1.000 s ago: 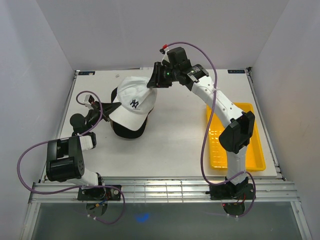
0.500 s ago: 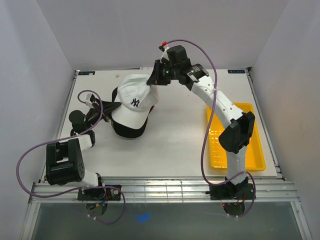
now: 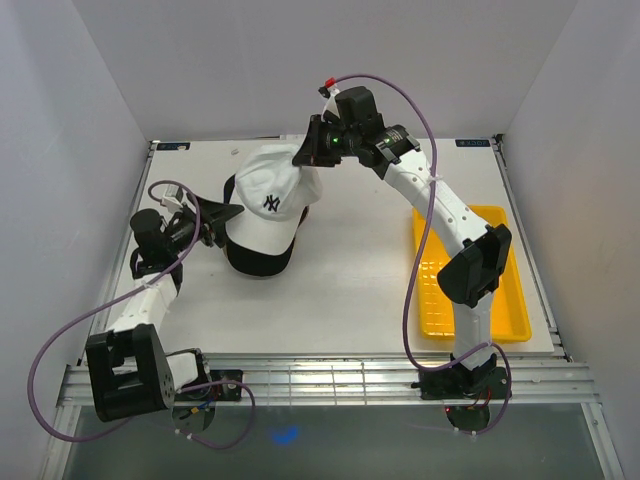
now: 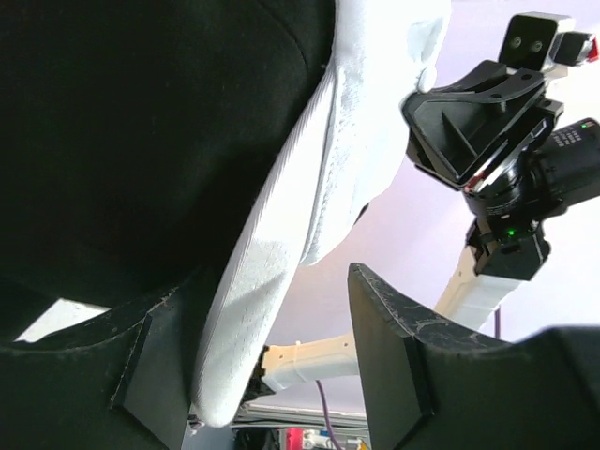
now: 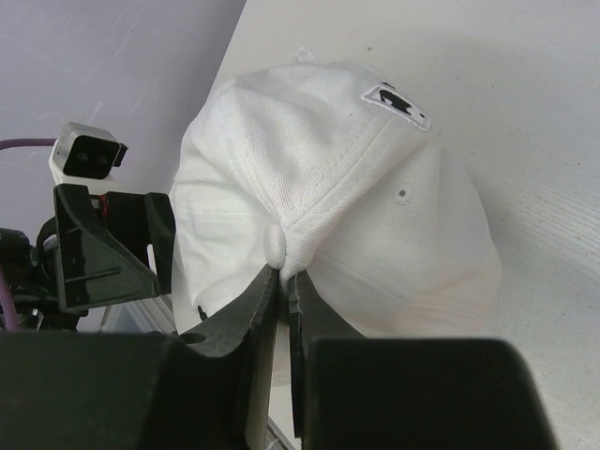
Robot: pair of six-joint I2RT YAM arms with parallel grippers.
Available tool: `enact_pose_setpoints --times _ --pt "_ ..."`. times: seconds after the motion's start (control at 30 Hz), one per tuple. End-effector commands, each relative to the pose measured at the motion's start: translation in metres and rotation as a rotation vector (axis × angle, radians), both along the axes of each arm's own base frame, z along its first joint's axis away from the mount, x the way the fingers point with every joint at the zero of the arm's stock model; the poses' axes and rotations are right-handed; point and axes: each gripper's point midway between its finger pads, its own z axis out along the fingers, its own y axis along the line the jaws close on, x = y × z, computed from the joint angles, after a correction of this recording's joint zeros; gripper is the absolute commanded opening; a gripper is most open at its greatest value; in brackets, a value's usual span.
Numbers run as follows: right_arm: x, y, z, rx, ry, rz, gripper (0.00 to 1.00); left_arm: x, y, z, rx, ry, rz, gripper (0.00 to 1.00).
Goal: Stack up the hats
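Treat the white cap (image 3: 268, 205), draped over the black cap (image 3: 255, 262), as light and floppy: right hand (image 5: 283, 281) pinches its crown button, left hand (image 4: 277, 291) released around the stiffer brim.

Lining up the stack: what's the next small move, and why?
Probably back the left end effector off the brim of the white fabric baseball cap: its jaws stand open around it, while the right end effector pinches the crown over the black fabric cap.

Two hats show: one white hat (image 3: 268, 200); one black hat (image 3: 257, 262). One yellow tray (image 3: 508, 312); one desk (image 3: 350, 300); two grippers, the left gripper (image 3: 222, 212) and the right gripper (image 3: 303, 160).
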Motion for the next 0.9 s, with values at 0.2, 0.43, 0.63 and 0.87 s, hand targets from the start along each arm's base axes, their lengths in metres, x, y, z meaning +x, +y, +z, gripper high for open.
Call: enact_pose_setpoints --times 0.2,0.43,0.63,0.87 --pt "0.000 0.003 0.032 0.065 -0.048 0.013 0.10 -0.018 0.001 -0.010 0.072 -0.009 0.038 0.69" --pt "-0.001 0.005 0.031 0.068 -0.040 0.024 0.10 -0.032 -0.001 -0.017 0.078 -0.005 0.040 0.68" --pt "-0.002 0.004 0.033 0.071 -0.044 0.025 0.10 -0.041 -0.003 -0.019 0.072 -0.010 0.040 0.65" --pt "-0.005 0.005 0.036 0.080 -0.046 0.038 0.09 -0.044 -0.004 -0.020 0.066 -0.007 0.041 0.60"
